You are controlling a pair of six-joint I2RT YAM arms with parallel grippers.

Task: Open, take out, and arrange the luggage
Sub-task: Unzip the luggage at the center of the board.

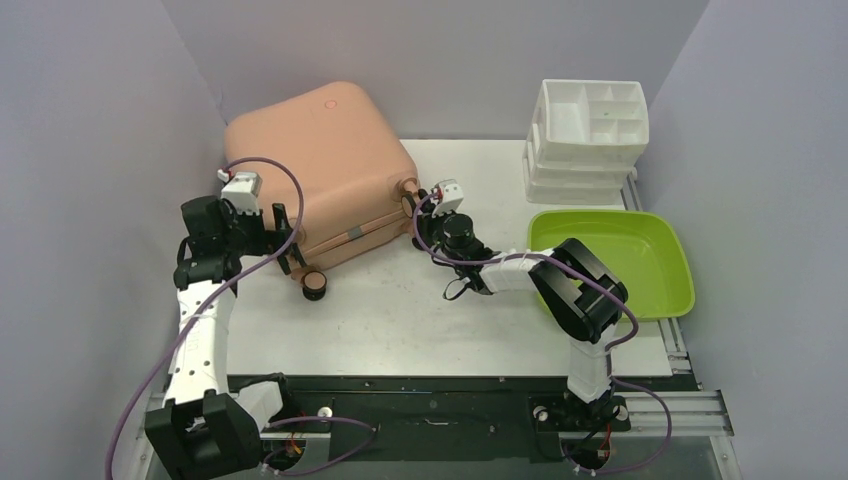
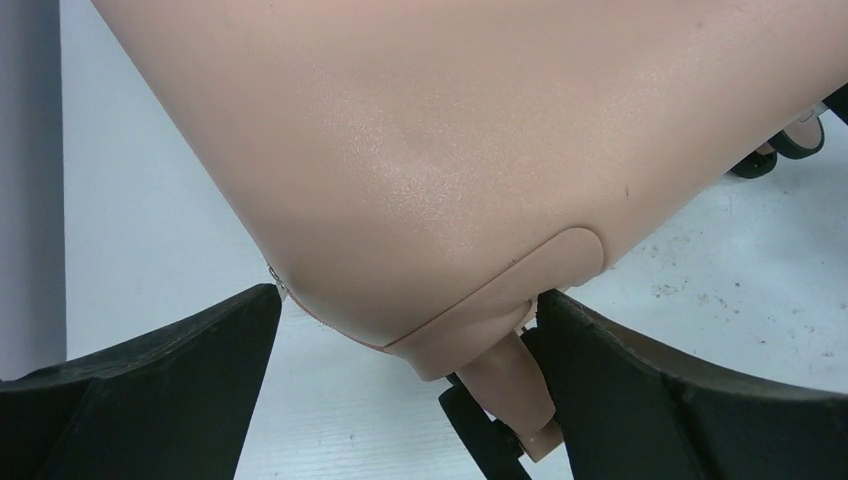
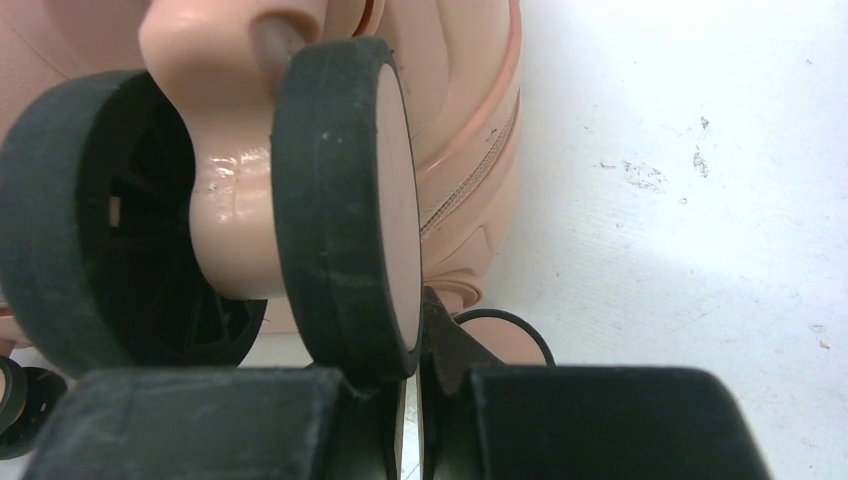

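Observation:
The salmon-pink luggage (image 1: 320,160) lies closed on its side at the table's back left. My left gripper (image 1: 288,238) is open at its near left corner. In the left wrist view the two black fingers (image 2: 180,380) straddle that rounded corner (image 2: 430,150), and the pink caster stem (image 2: 515,385) stands against the right finger. My right gripper (image 1: 422,222) is shut at the luggage's near right corner. In the right wrist view its closed jaws (image 3: 412,370) hold nothing, and a dark caster wheel (image 3: 340,200) rests against the left fingertip. The luggage shell (image 3: 470,130) is just behind.
A lime-green tray (image 1: 680,270) sits at the right, beside the right arm's elbow. A stack of white compartmented organizers (image 1: 590,130) stands at the back right. Another caster wheel (image 1: 315,285) juts toward the front. Grey walls close in on both sides.

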